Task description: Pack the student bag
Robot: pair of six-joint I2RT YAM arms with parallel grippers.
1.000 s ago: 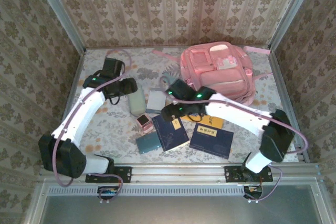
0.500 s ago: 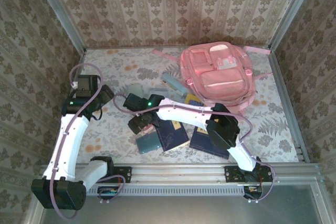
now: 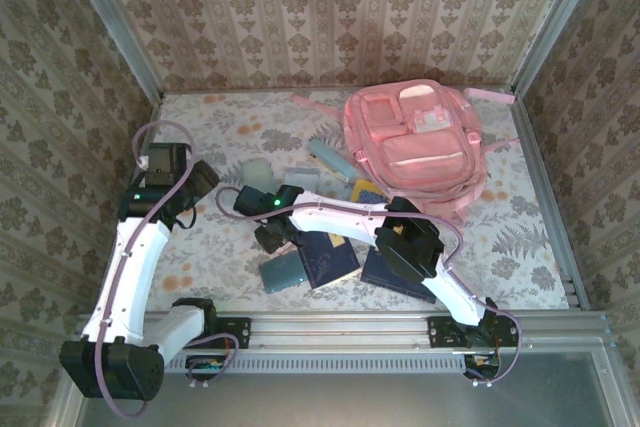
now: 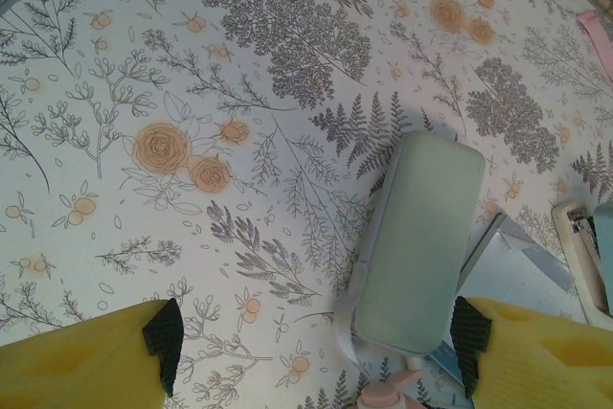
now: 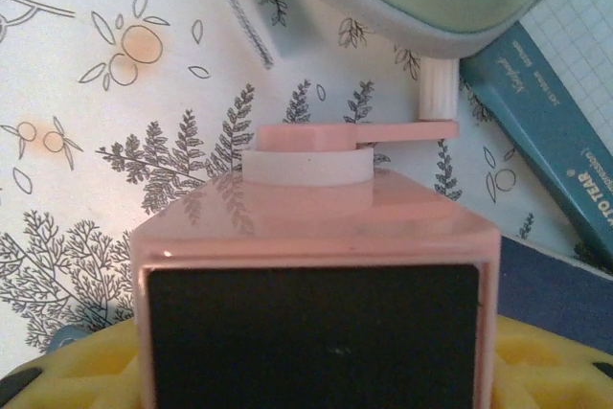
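— Left pincer (image 4: 316, 352) is standing wide in the air left of a mint case (image 4: 417, 237), holding nothing.
— Right pincer (image 5: 306, 371) is straddling a pink sharpener (image 5: 316, 237); squeezing or not, I cannot tell. That smooth shell could be slipping out on the lift, or its crank (image 5: 407, 129) snagging the case.
— From above, the pink bag (image 3: 415, 142) is lying well apart, back right.
— Flowery cloth (image 3: 210, 117) is lying under it all; papered walls (image 3: 330, 7) are closing it in.

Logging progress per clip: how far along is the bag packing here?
Done: nothing visibly packed; the student bag looks closed. In hand: the right claw clamps the pink sharpener. Remaining: the mint pencil case and navy books lie outside on the table.
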